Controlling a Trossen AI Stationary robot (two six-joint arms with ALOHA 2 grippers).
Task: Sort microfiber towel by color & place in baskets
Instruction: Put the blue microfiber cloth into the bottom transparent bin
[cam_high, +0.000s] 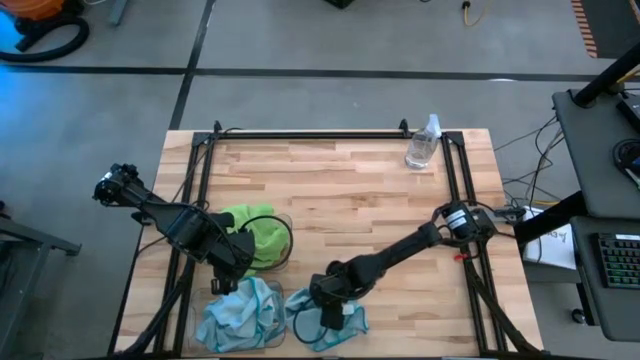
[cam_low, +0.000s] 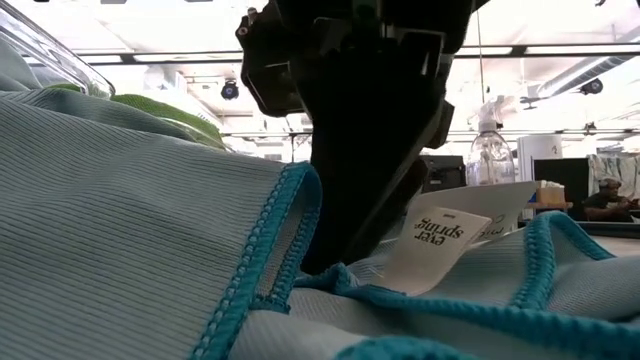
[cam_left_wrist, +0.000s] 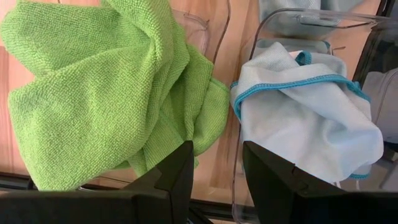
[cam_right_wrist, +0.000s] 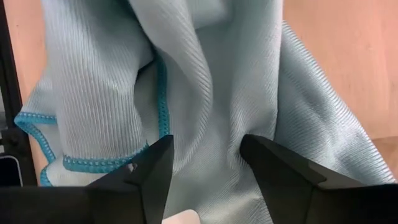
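Two clear baskets stand at the table's near left. The farther basket (cam_high: 289, 243) holds a lime green microfiber towel (cam_high: 255, 233); the nearer basket (cam_left_wrist: 239, 180) holds a crumpled pale blue towel (cam_high: 240, 312). My left gripper (cam_left_wrist: 217, 155) hangs open above the gap between the two, pointing down, with nothing in it. Another pale blue towel (cam_high: 345, 322) with a white tag (cam_low: 440, 240) lies bunched on the wood right of the nearer basket. My right gripper (cam_right_wrist: 205, 149) slants down onto it, open, its fingers either side of a raised fold. My right gripper comes down at a slant from the table's far right onto the middle of the loose blue towel. Its open fingers (cam_right_wrist: 149, 168) straddle a raised fold (cam_right_wrist: 208, 124) and their ends sit among the folds. The towel lies slack on the table.
A clear spray bottle (cam_high: 423, 145) stands at the far right of the table. Black frame rails (cam_high: 455, 180) run along the table's left, right and far sides. Bare wood (cam_high: 350, 190) lies across the middle and far part.
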